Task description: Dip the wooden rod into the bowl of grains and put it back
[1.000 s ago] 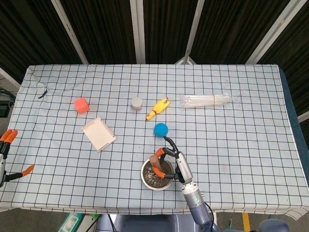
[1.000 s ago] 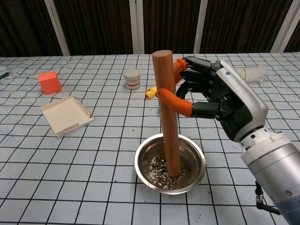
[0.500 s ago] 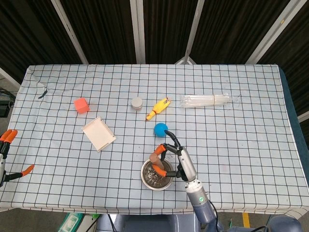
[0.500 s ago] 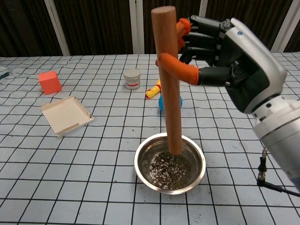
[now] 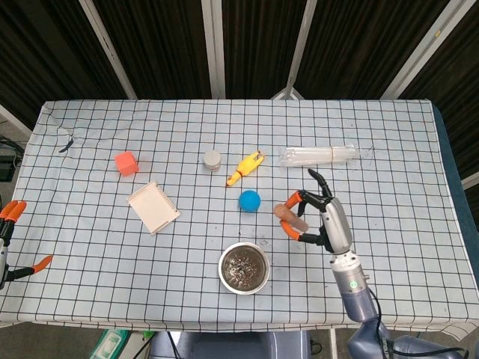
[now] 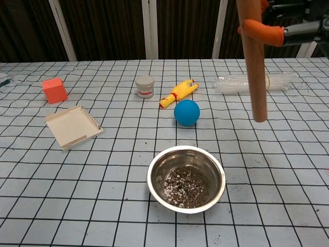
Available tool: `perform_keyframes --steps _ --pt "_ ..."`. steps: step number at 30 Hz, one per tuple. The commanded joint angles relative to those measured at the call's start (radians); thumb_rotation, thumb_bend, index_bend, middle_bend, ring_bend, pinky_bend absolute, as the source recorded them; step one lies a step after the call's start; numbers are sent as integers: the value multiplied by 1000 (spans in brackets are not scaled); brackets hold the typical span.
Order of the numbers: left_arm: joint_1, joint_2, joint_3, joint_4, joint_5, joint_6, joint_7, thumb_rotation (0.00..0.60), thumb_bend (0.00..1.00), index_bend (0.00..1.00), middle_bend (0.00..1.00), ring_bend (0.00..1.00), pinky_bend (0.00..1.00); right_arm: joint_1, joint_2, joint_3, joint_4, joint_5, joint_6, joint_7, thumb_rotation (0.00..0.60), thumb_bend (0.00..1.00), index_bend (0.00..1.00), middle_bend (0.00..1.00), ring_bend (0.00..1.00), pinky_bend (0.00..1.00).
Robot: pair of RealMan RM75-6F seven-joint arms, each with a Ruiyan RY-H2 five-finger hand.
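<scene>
Holding the wooden rod (image 6: 253, 62) upright in the air, clear of the bowl of grains (image 6: 186, 176) and off to its right.
The right hand (image 5: 320, 218) grasps the rod near its top; judging by that, the dip looks done and only setting it back on the desk (image 5: 389, 187) remains. The left hand (image 5: 9, 235) sits released at the desk's edge. No brand or writing is readable anywhere.

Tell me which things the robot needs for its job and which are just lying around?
Needed: rod, held upright by the right hand; bowl of grains.

Lying around: ball, yellow toy, small jar, orange cube, white tray, clear packet.
</scene>
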Motion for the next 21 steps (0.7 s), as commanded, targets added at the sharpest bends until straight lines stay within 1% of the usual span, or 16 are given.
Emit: perform_keyframes --steps 1,3,4,7,8,10,11,13,14,15,16,18,21 --pt "1 -1 0 -1 1 2 1 600 62 0 0 0 0 -14 83 0 104 37 -42 -57 600 600 728 644 651 96" --pt "1 -1 0 -1 1 3 3 600 62 0 0 0 0 -17 116 -4 157 48 -58 -100 600 600 728 644 651 96" --pt "1 -2 0 -1 2 3 3 600 63 0 0 0 0 -25 136 -3 191 70 -69 -142 600 601 728 644 651 96" --pt "0 -3 1 -1 2 2 6 600 62 0 0 0 0 -38 167 -7 211 103 -86 -199 600 601 728 644 651 96" --pt "0 -3 1 -1 3 1 7 600 62 0 0 0 0 -45 179 -14 209 115 -98 -221 600 602 728 644 651 94" --pt "-2 -5 2 -3 6 0 12 600 62 0 0 0 0 -54 204 -48 189 124 -137 -274 600 601 728 644 651 74" --pt "-2 -5 3 -4 6 0 12 600 62 0 0 0 0 -55 211 -58 176 125 -150 -297 600 601 723 644 651 53" --pt "-2 -5 5 -8 8 -1 14 600 62 0 0 0 0 -53 222 -86 144 125 -185 -352 600 601 694 643 638 19" --pt "-2 -5 5 -9 9 -2 15 600 62 0 0 0 0 -51 224 -95 133 126 -200 -374 600 602 656 632 613 6" --pt "-2 -5 7 -10 10 -1 18 600 62 0 0 0 0 -46 229 -112 112 131 -232 -429 600 602 625 618 589 2" --pt "-1 -5 8 -12 11 -1 22 600 62 0 0 0 0 -36 231 -135 93 135 -275 -499 600 601 566 585 540 0" --pt "0 -4 9 -14 11 0 23 600 62 0 0 0 0 -29 229 -144 69 152 -305 -562 600 601 478 525 458 0" --pt "2 -3 9 -13 8 1 21 600 62 0 0 0 0 -17 220 -159 51 172 -345 -641 600 599 380 457 358 0"
